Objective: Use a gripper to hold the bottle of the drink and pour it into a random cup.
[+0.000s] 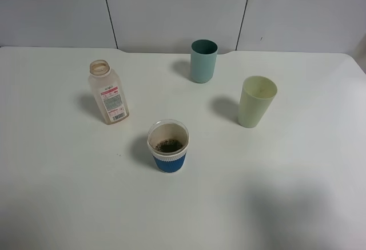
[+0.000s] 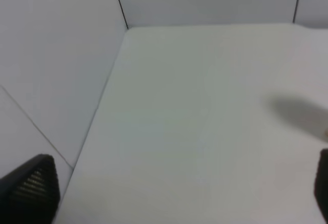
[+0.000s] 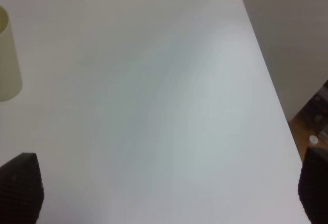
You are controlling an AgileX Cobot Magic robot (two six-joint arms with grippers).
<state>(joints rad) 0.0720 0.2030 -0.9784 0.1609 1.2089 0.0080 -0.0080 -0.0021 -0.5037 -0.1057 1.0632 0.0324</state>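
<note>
The bottle stands upright and capless at the left of the white table, clear with a white-and-pink label; I see no dark liquid in it. The cup with the blue ribbed sleeve stands in front of it, towards the middle, with a dark brown patch of drink at its bottom. Neither gripper shows in the exterior high view. My left gripper is open and empty over bare table near the left edge. My right gripper is open and empty over bare table near the right edge.
A teal tumbler stands at the back middle. A pale green tumbler stands at the right and also shows in the right wrist view. White wall panels close the back. The table's right edge drops to the floor.
</note>
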